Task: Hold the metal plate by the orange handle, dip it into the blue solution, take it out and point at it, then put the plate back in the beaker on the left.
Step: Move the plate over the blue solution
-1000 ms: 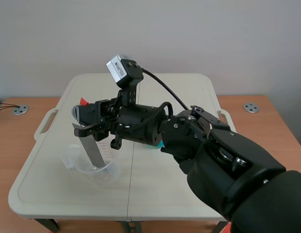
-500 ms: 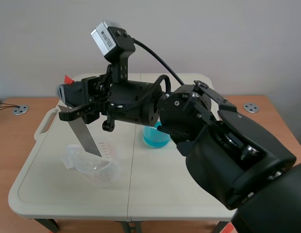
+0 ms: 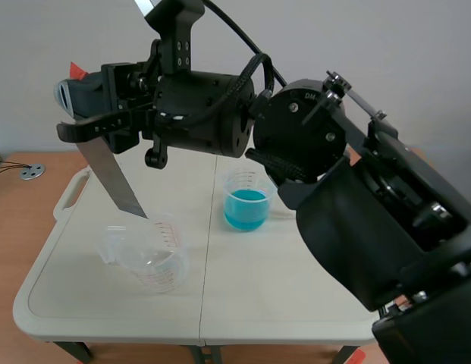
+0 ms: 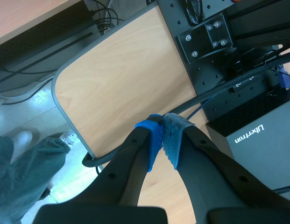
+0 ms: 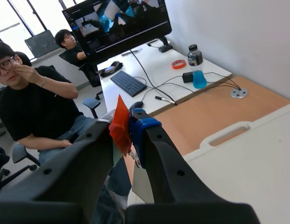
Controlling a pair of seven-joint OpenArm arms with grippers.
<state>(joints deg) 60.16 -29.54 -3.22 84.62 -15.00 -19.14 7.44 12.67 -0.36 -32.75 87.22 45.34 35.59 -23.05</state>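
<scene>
My right gripper (image 3: 78,112) is shut on the orange handle (image 3: 76,70) of the metal plate (image 3: 110,178). The plate hangs slanted, its lower tip just over the rim of the empty clear beaker (image 3: 148,258) at the table's left. The beaker of blue solution (image 3: 245,201) stands at the table's middle. In the right wrist view the orange handle (image 5: 120,123) is pinched in the right gripper (image 5: 126,128), and the plate (image 5: 141,184) shows under the fingers. The left gripper (image 4: 162,135) is shut on nothing, off the table over a wooden desk.
The right arm stretches from the right across the whole table (image 3: 281,288), high above the blue beaker. The table has a handle cut-out (image 3: 72,189) at its left edge. Seated persons (image 5: 37,107) and a monitor (image 5: 119,23) lie beyond the table.
The right arm has risen and swung left, lifting the plate from deep inside the empty beaker to its rim. The blue beaker has come into sight.
</scene>
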